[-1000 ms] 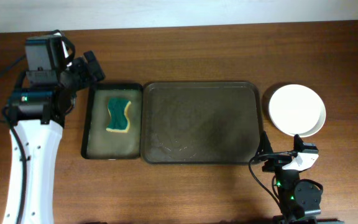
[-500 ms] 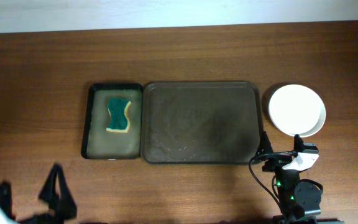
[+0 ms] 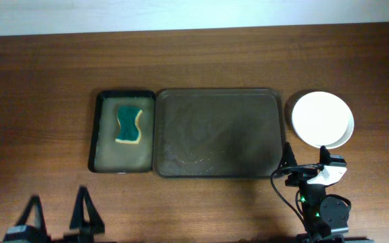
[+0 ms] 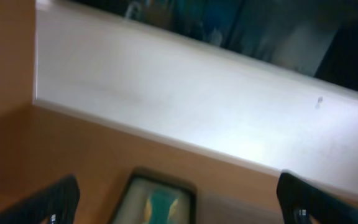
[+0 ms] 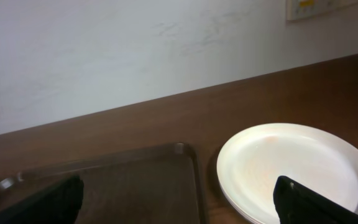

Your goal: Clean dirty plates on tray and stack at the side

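Nearest, the right gripper (image 3: 306, 165), jaws spread and holding nothing, sat just short of the tray's (image 3: 216, 133) right corner; just beyond it the stacked plates (image 3: 323, 119) lay beside that tray's right rim. The left gripper (image 3: 58, 214), likewise spread, hung well short of the sponge tray (image 3: 105, 156).

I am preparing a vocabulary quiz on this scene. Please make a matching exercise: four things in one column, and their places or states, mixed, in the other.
1. sponge
2. plates
3. brown tray
4. right claw

A. open, at the table's near edge
B. between black tray and plates
C. stacked right of the brown tray
D. in the black tray

Pairs: 1-D, 2-C, 3-B, 4-A
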Controlling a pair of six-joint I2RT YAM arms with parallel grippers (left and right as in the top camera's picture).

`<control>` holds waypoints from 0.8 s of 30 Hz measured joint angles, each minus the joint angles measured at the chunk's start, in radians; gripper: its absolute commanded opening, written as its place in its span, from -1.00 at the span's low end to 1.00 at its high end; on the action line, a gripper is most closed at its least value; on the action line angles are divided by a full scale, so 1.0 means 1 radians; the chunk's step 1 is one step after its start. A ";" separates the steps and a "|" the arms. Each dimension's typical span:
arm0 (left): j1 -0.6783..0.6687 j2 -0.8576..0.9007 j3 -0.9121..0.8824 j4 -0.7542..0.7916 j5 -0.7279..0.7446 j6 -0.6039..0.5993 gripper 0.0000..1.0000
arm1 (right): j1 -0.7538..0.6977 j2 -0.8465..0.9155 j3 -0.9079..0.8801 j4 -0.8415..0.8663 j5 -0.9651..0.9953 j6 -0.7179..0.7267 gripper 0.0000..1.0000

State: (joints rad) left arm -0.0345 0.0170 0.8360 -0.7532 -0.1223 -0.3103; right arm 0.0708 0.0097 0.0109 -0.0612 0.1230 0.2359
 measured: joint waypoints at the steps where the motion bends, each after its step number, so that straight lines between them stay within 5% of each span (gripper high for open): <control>1: 0.000 -0.003 -0.068 0.151 0.011 0.000 0.99 | 0.000 0.000 0.000 0.000 0.000 0.000 0.97; 6: 0.000 -0.004 -0.439 0.951 0.083 0.000 0.99 | 0.000 0.000 0.000 0.000 0.001 0.000 0.97; 10: 0.000 -0.006 -0.690 1.229 0.116 0.000 0.99 | 0.000 0.000 0.000 0.000 0.001 0.000 0.97; 14: 0.000 -0.006 -0.802 1.161 0.122 0.000 0.99 | 0.000 0.000 0.000 0.000 0.001 0.000 0.97; 20: 0.000 -0.006 -0.824 0.734 0.126 0.012 0.99 | 0.000 0.000 0.000 0.000 0.001 0.000 0.97; 24: 0.000 -0.005 -0.825 0.676 0.124 0.178 0.99 | 0.000 0.000 0.000 0.000 0.001 0.000 0.97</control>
State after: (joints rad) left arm -0.0345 0.0116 0.0113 -0.0772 0.0013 -0.1322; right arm 0.0708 0.0101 0.0109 -0.0608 0.1238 0.2359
